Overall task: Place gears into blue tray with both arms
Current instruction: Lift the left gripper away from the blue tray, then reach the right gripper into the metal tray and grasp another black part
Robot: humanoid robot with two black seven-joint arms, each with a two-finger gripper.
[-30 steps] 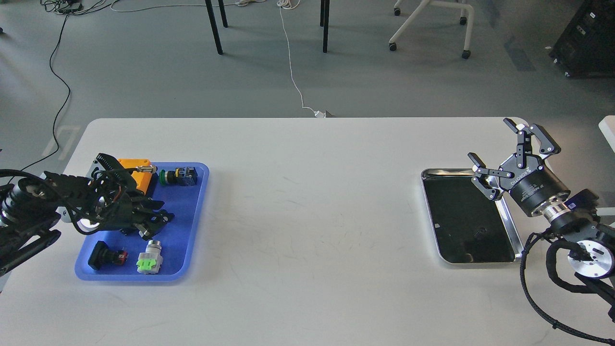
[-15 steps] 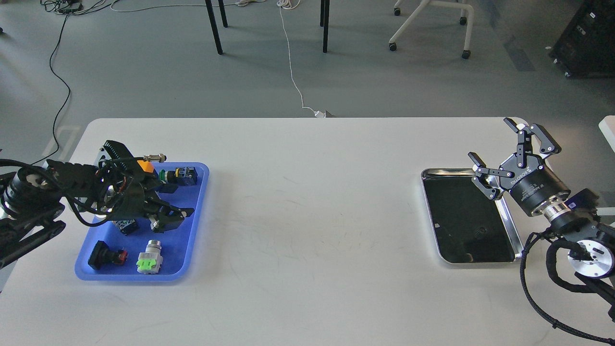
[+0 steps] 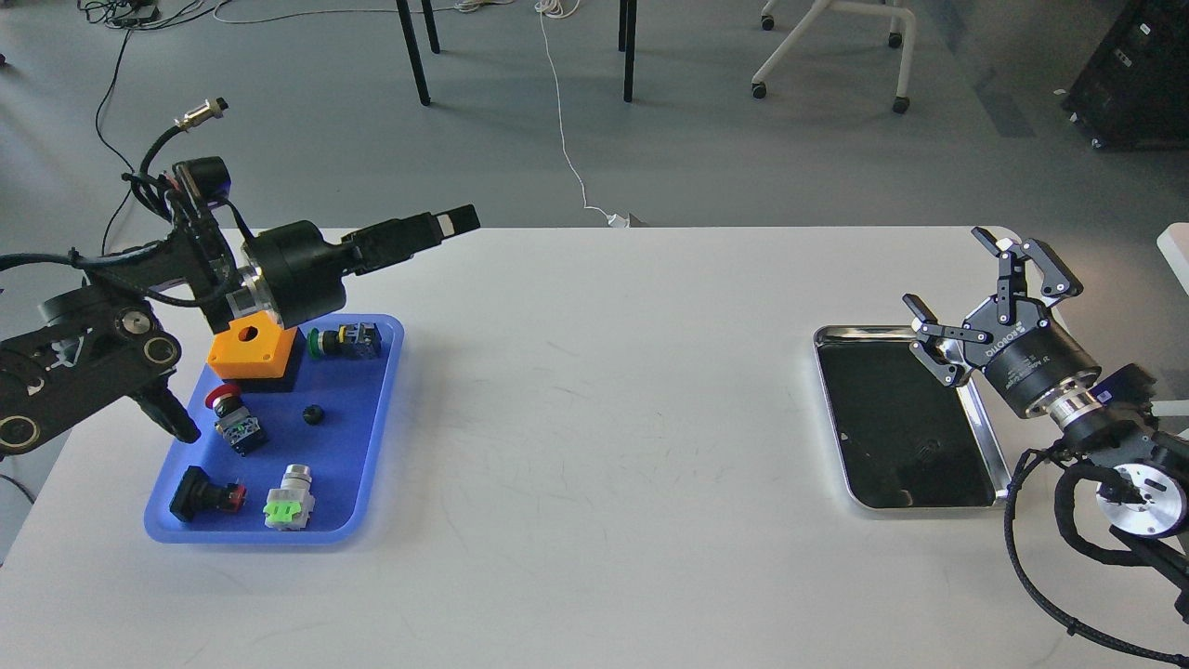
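The blue tray (image 3: 358, 465) lies at the table's left end. One small black gear (image 3: 313, 414) rests on its floor near the middle, with nothing touching it. My left gripper (image 3: 453, 221) is raised above the tray's far edge and points right. It is seen side-on, so its fingers overlap. My right gripper (image 3: 966, 299) hangs open and empty over the right rim of the steel-rimmed black tray (image 3: 985, 437). A faint small dark round shape (image 3: 926, 452) lies in that tray, possibly another gear.
The blue tray also holds an orange box (image 3: 249, 348), a green-capped button (image 3: 342, 340), a red-capped button (image 3: 230, 418), a black-and-red push-button (image 3: 204, 494) and a silver-and-green part (image 3: 290, 502). The white table (image 3: 604, 418) lies between the trays.
My left arm has lifted out of the blue tray and swung up and to the right, uncovering the orange box, a red-capped button and a gear on the tray floor. The right arm has barely moved.
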